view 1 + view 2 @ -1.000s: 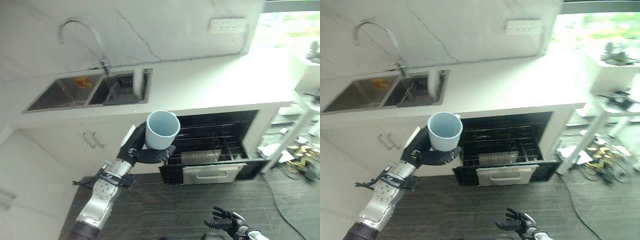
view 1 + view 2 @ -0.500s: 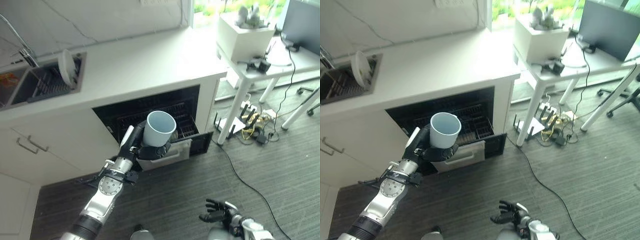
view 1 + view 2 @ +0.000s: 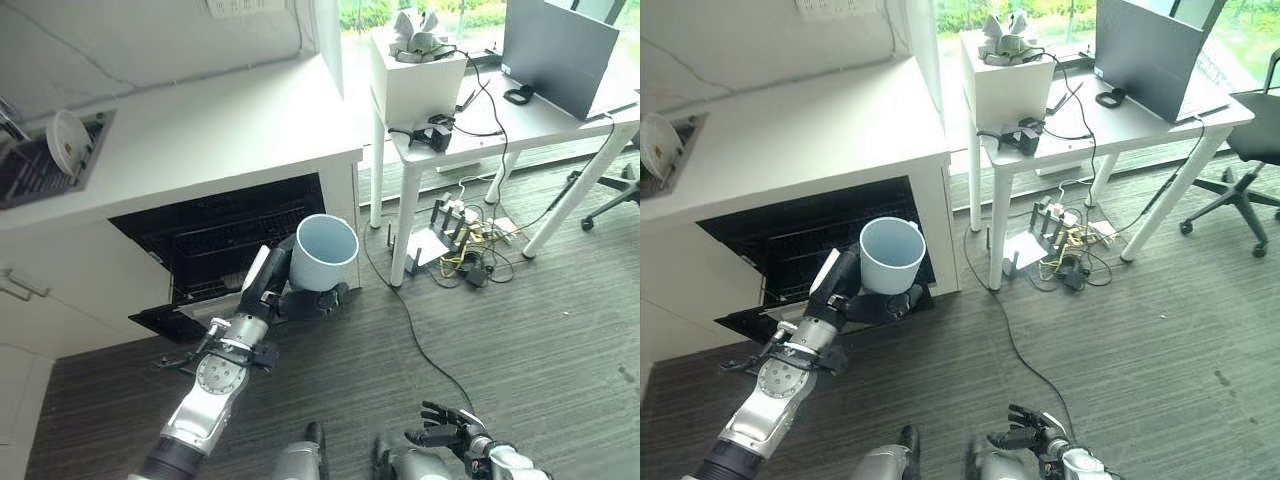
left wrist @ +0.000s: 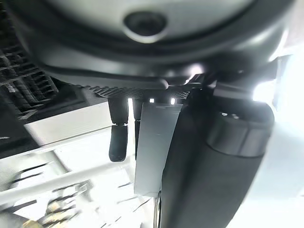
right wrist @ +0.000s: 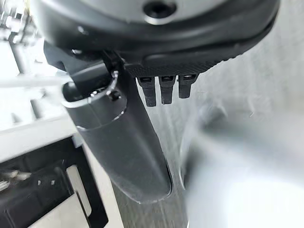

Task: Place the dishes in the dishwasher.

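My left hand [image 3: 283,297] is shut on a pale blue cup [image 3: 323,251], which it holds upright with the mouth facing up, in front of the right end of the open dishwasher [image 3: 215,240]. The dishwasher is a dark cavity under the white counter [image 3: 220,140], and its dark racks show inside. Its door [image 3: 168,322] hangs open low at the left. A white plate [image 3: 66,141] stands in the sink rack at the far left. Low over the floor, my right hand [image 3: 449,436] hangs open with its fingers relaxed and nothing in it.
To the right stands a white desk [image 3: 520,120] carrying a white box [image 3: 418,80] and a grey monitor [image 3: 560,55]. Cables and a power strip [image 3: 462,250] lie on the dark floor under it. An office chair [image 3: 1245,170] stands at the far right.
The whole picture has shifted, so the camera has swung right: sink and dishwasher slid left and the desk came into sight. The cup stays in my left hand. My right hand stays low.
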Robot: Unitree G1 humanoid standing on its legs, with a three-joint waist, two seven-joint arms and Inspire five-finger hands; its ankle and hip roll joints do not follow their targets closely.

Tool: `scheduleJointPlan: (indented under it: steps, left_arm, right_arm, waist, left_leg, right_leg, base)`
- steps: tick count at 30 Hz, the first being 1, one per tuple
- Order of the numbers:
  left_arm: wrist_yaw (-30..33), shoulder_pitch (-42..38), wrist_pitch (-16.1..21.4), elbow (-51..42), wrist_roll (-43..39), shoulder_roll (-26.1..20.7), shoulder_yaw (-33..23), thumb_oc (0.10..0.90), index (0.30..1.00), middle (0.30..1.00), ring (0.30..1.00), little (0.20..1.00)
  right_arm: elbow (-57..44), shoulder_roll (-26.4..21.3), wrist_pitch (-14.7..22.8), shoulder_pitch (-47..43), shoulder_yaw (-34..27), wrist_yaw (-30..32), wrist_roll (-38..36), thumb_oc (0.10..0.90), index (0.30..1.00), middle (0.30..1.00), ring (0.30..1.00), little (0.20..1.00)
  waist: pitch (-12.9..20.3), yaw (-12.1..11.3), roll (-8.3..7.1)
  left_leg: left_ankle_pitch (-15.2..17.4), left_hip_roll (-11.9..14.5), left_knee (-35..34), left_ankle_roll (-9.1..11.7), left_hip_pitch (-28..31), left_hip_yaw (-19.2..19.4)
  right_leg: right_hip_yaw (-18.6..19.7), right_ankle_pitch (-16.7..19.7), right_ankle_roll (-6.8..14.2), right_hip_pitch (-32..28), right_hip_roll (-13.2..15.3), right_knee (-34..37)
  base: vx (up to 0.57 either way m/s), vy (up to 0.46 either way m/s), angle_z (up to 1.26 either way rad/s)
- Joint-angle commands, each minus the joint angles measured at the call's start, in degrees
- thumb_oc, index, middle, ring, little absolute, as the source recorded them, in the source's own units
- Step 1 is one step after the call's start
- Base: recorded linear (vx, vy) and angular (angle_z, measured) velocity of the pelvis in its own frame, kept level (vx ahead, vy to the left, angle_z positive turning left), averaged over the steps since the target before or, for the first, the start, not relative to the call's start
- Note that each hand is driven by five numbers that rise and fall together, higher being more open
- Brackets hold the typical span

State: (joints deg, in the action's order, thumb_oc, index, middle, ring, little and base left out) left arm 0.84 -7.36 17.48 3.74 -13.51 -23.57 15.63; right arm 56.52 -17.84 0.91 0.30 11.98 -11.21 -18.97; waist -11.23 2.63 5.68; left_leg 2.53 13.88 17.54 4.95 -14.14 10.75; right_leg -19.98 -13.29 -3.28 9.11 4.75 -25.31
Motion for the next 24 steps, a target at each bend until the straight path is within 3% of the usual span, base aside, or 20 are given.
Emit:
scheduleJointPlan:
  steps: [1, 11, 13, 14, 15, 16, 17, 18, 19, 24]
  left_arm:
    - [0.1, -2.5, 7.1, -8.0, -3.1, -4.3, -5.0, 0.400, 0.300, 0.300, 0.300, 0.300]
    - [1.2, -3.3, 5.8, -8.3, -1.3, -5.1, -5.6, 0.400, 0.300, 0.300, 0.300, 0.300]
    - [1.0, -3.5, 5.6, -8.4, -0.8, -5.1, -5.4, 0.400, 0.300, 0.300, 0.300, 0.300]
    - [1.2, -3.7, 5.1, -8.7, -0.4, -5.5, -5.6, 0.400, 0.300, 0.300, 0.300, 0.300]
    - [1.4, -4.0, 4.0, -9.0, -0.7, -5.8, -5.6, 0.400, 0.300, 0.300, 0.300, 0.300]
    - [1.8, -4.3, 4.7, -8.7, 0.1, -5.9, -4.2, 0.400, 0.300, 0.300, 0.300, 0.300]
    - [2.0, -4.3, 5.0, -8.8, 0.7, -5.9, -4.2, 0.400, 0.300, 0.300, 0.300, 0.300]
    - [2.2, -5.1, 5.0, -9.1, 1.7, -6.0, -4.0, 0.400, 0.300, 0.300, 0.300, 0.300]
    - [1.9, -5.6, 5.1, -8.7, 1.0, -6.2, -3.9, 0.400, 0.300, 0.300, 0.300, 0.300]
    - [2.5, -4.3, 5.8, -8.8, -0.1, -6.8, -5.0, 0.400, 0.300, 0.300, 0.300, 0.300]
  right_arm:
    - [1.9, 0.3, 2.4, -1.6, -0.9, 2.5, -3.4, 0.800, 0.900, 0.900, 0.900, 0.900]
    - [2.8, 1.7, 4.6, -2.1, -3.0, 4.7, -3.8, 0.800, 0.900, 0.900, 0.900, 0.900]
    - [2.7, 2.0, 4.7, -1.9, -3.6, 5.4, -4.2, 0.800, 0.900, 0.900, 0.900, 0.900]
    - [2.5, 2.0, 4.6, -1.6, -4.3, 5.6, -4.0, 0.800, 0.900, 0.900, 0.900, 0.900]
    - [2.8, 1.9, 4.5, -1.3, -5.0, 5.3, -4.0, 0.800, 0.900, 0.900, 0.900, 0.900]
    - [2.0, 1.6, 4.0, -0.3, -5.3, 5.1, -5.4, 0.800, 0.900, 0.900, 0.900, 0.900]
    - [1.7, 1.6, 3.8, -0.1, -5.4, 5.0, -5.4, 0.800, 0.900, 0.900, 0.900, 0.900]
    - [2.6, 1.9, 4.1, 0.3, -6.2, 4.4, -6.2, 0.800, 0.900, 0.900, 0.900, 0.900]
    - [3.1, 2.1, 4.3, 0.5, -6.6, 4.3, -6.6, 0.800, 0.900, 0.900, 0.900, 0.900]
    - [4.5, 2.5, 4.5, 0.1, -6.3, 3.8, -5.7, 0.800, 0.900, 0.900, 0.900, 0.900]
  waist:
    - [2.6, -2.5, -2.72]
    - [2.9, -3.7, -4.76]
    - [2.8, -3.7, -4.55]
    - [2.5, -3.5, -3.95]
    - [2.2, -2.9, -3.21]
    - [1.2, 0.2, -4.19]
    - [1.0, 0.3, -4.84]
    - [0.7, 1.2, -6.20]
    - [0.7, 1.6, -6.22]
    - [2.1, 0.8, -6.49]
  left_leg:
    - [7.4, -5.1, -0.4, 0.3, 5.0, -1.9]
    - [11.9, -12.2, -0.4, -6.8, 8.8, -2.8]
    - [12.5, -13.2, -0.4, -8.0, 9.2, -3.5]
    - [13.3, -13.6, -0.4, -8.9, 9.6, -4.0]
    - [13.9, -13.4, -0.4, -9.4, 9.9, -4.4]
    - [15.2, -15.3, -0.4, -9.7, 11.2, -5.5]
    - [15.5, -15.8, -0.4, -9.4, 11.5, -5.1]
    - [16.5, -17.2, -0.4, -9.2, 11.9, -5.7]
    - [16.5, -17.3, -0.4, -9.0, 11.9, -6.2]
    - [17.3, -16.2, -0.4, -7.8, 12.6, -5.4]
  right_leg:
    - [4.0, 1.4, 11.1, -5.9, 7.4, 8.1]
    - [8.5, 5.0, 14.3, -7.1, 10.6, 8.1]
    - [8.0, 8.1, 14.1, -7.7, 10.9, 8.1]
    - [6.8, 12.0, 13.8, -7.7, 10.5, 8.1]
    - [6.7, 13.5, 13.5, -6.9, 8.3, 6.8]
    - [9.8, 11.8, 13.4, -1.7, 1.7, 8.1]
    - [9.6, 11.4, 13.5, 0.0, 2.3, 8.1]
    - [12.7, 13.4, 15.3, 7.2, 4.7, 8.1]
    - [14.0, 13.5, 15.6, 8.6, 4.8, 8.1]
    - [13.7, 11.1, 14.9, 6.7, 4.9, 8.1]
  base:
    - [0.12, 0.355, 0.61]
    - [0.12, 0.298, -0.08]
    - [0.16, 0.256, 0.23]
    - [0.20, 0.284, 0.19]
    - [0.28, 0.167, 0.09]
    - [0.23, 0.011, 0.09]
    - [0.28, -0.270, 0.91]
    - [0.22, -0.332, 1.66]
    - [0.25, -0.374, 2.02]
    - [0.16, -0.270, 0.36]
